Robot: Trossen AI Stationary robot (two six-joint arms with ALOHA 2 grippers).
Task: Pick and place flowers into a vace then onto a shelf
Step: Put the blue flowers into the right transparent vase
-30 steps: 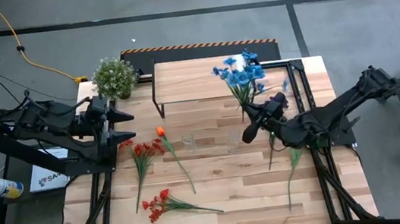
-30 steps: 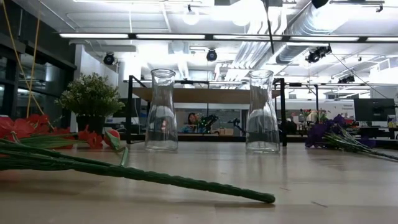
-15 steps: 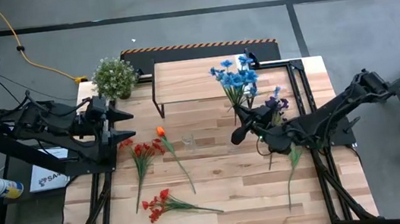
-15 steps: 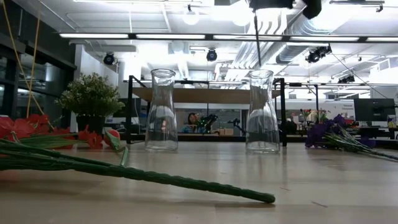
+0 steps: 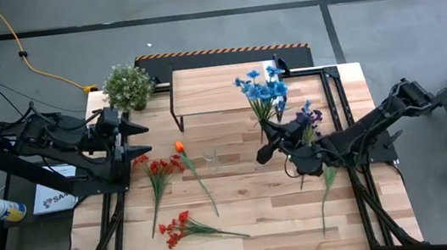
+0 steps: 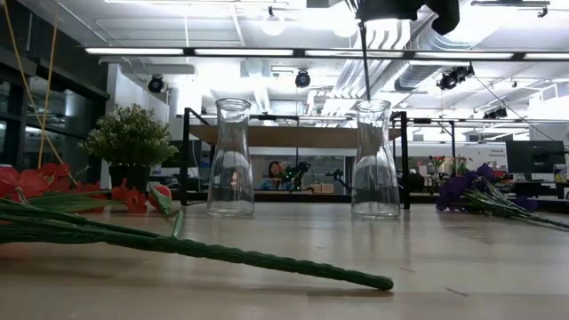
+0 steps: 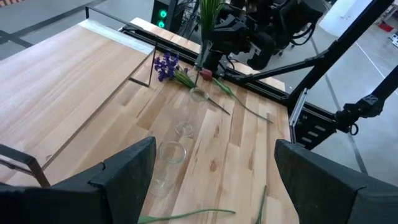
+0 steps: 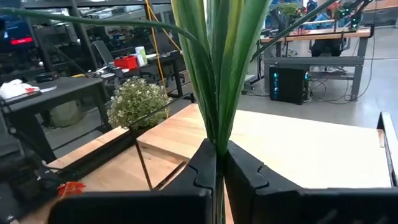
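Tool on the left arm [image 5: 141, 139] is waiting at mid-left of the high view, over the counter's [image 5: 258, 197] left edge, jaws standing wide apart and holding nothing. Just right of it, red flowers [image 5: 159, 169] and an orange bud [image 5: 179, 147] are lying loose on the planks; another red spray [image 5: 176, 229] is lying toward the lower left.

Containers: two clear glass vases. Left vase [image 6: 231, 158] is standing upright and empty. Right vase [image 6: 374, 160] is also upright, nothing in it yet, though a thin stalk is hanging down just above its mouth.

Right tool [image 5: 263, 152] is hovering at centre-right of the high view, clamped tight on the stalk of the blue flowers [image 5: 262, 89], blooms tipping toward the shelf [image 5: 210, 88]. Purple flowers [image 5: 308, 116] and a green stem [image 5: 327, 185] with a red bloom are lying near that arm. Shelf is sitting bare at upper centre.

Risks, as I judge them: the stalk tip is looking thin and whippy, so it may be missing the narrow neck and sliding down outside. A nudge at the rim could be tipping the vase, it being light and tall. Top-heavy blooms may be swinging the stalk off line.
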